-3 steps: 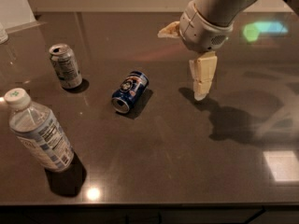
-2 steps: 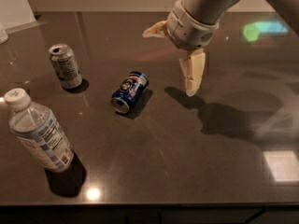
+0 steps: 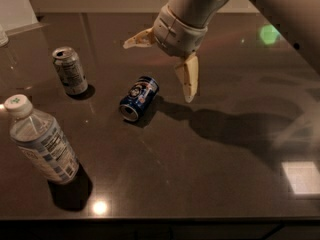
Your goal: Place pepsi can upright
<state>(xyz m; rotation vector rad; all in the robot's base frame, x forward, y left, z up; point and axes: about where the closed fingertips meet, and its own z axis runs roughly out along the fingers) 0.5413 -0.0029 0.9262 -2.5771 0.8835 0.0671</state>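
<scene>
The pepsi can (image 3: 139,97), dark blue with a round logo and silver ends, lies on its side near the middle of the dark table (image 3: 200,174), its open end toward the camera. My gripper (image 3: 157,70) hangs above the table just right of and behind the can, open and empty. One pale finger (image 3: 189,76) points down to the right of the can, the other (image 3: 137,39) sticks out to the left above it. Neither finger touches the can.
A pale green-white can (image 3: 69,70) stands upright at the left. A clear plastic water bottle (image 3: 40,141) with a white cap stands at the front left. The table's front edge runs along the bottom of the view.
My gripper has moved left toward the pepsi can, and now hangs close to it. The can, the other can and the bottle have not moved.
</scene>
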